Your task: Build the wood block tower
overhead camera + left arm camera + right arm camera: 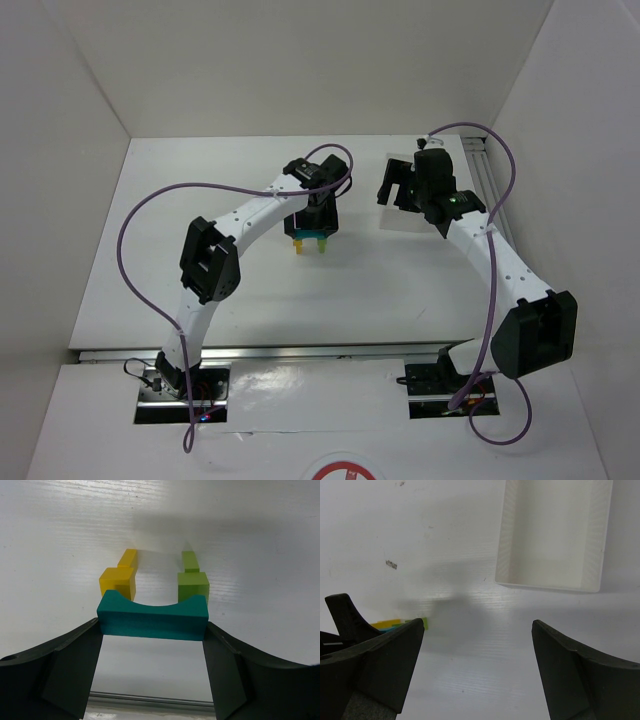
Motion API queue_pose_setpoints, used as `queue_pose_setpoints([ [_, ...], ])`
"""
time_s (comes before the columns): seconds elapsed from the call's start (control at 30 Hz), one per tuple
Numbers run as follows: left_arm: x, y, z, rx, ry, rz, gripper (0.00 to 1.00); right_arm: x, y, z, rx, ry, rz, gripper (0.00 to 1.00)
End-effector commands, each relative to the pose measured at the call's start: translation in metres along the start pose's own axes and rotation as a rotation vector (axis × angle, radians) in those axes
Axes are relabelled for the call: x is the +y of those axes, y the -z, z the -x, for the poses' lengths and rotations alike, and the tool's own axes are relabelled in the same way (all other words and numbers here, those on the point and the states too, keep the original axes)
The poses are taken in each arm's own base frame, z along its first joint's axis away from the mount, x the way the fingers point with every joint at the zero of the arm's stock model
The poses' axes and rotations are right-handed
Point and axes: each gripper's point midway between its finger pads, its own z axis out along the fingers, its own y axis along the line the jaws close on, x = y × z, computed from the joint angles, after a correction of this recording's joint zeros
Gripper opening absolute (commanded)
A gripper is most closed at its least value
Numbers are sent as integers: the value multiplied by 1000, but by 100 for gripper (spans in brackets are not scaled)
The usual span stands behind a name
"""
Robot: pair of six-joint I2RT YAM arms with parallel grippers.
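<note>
Teal arch (152, 622) caps yellow post (116, 582) and green post (193, 585) inside my left gripper (153, 632), clamped; crooked retreat could topple it.

Overhead, the left gripper (310, 232) covers only part of the wood block tower (309, 241); the right wrist view's edge crops the white tray (552, 530).

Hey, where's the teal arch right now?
The teal arch is centre frame in the left wrist view, clamped end to end by the left gripper, just over the yellow post and green post near the table's middle.
</note>
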Motion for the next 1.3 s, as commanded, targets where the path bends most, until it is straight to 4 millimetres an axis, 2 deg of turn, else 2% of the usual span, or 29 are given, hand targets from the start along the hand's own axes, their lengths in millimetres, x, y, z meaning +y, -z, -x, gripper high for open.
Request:
queue_pose_setpoints([
  [0.0,0,-7,-1,11,-4,6,78,4,2,16,-54,-12,20,96],
  [0.4,0,-7,-1,11,-4,6,81,4,2,16,-54,-12,20,96],
  [1.1,-1,-9,0,11,-13,6,99,6,0,16,-51,-3,28,96],
  [1.27,-3,-7,3,3,-10,-1,99,8,0,16,-47,-2,37,96],
])
